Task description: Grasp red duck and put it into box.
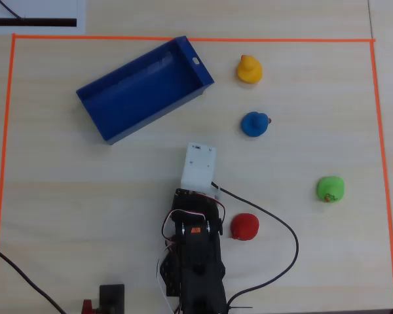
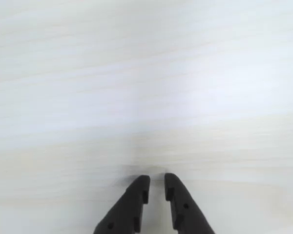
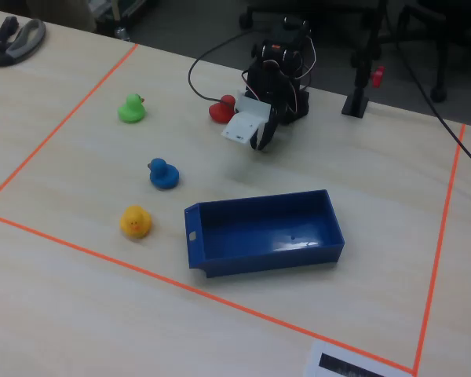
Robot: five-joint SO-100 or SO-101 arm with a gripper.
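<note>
The red duck [image 1: 245, 226] lies on the table [image 1: 85, 196] in the lower middle of the overhead view, just right of the arm's black body and below and to the right of the white wrist block; the jaws [image 2: 156, 187] are hidden under that block there. In the wrist view the jaws enter from the bottom edge, two dark fingertips [image 2: 138, 191] standing slightly apart with a narrow gap between them and nothing held, pointing at bare pale wood; the red duck does not show in this view. In the fixed view the red duck [image 3: 220, 109] sits at upper centre, just left of the arm and partly behind the white block.

It is a small, rounded, solid-red toy; finer detail is too small to tell.

The box [image 1: 144, 88], a dark-blue open-top tray with low walls and a small white mark on its short end, lies tilted in the upper left of the overhead view, well apart from the red duck, with the arm between them. A blue duck [image 1: 254, 123] sits right of centre, a yellow duck [image 1: 249, 69] above it near the box's marked end, and a green duck [image 1: 330, 188] at the right. Orange tape [image 1: 380, 131] frames the working area. A black cable [image 1: 275, 222] curves around the red duck's right side
</note>
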